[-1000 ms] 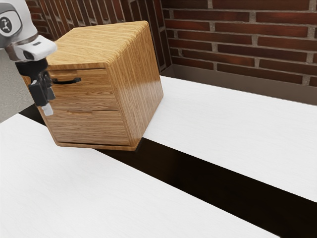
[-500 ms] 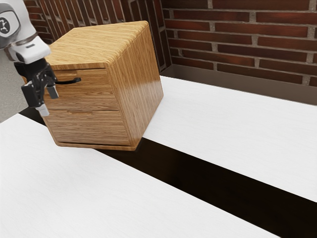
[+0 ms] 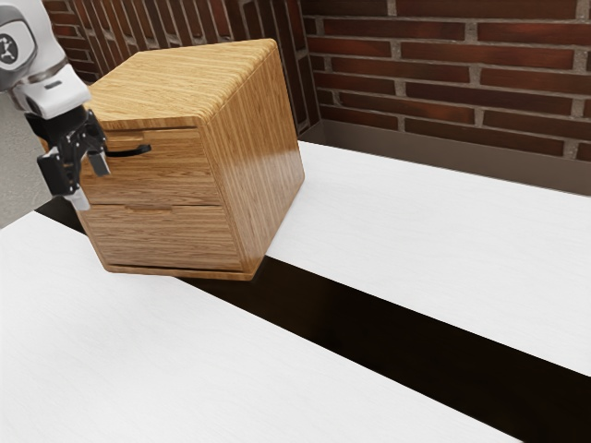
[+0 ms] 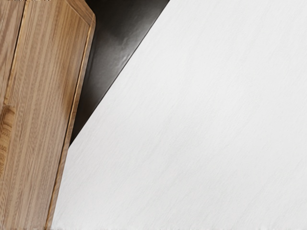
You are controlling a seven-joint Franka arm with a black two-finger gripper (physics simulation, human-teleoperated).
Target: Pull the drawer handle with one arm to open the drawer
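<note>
White table (image 3: pixel 434 231) with a wooden cabinet (image 3: pixel 249 138) on it at the exterior view's left. The top drawer (image 3: pixel 171 175) faces the arm, with a black handle (image 3: pixel 134 149) near its upper edge. The gripper (image 3: pixel 86 177) is at the handle's end toward the exterior view's left, fingers apart, gripping nothing. Contact with the handle is unclear.
</note>
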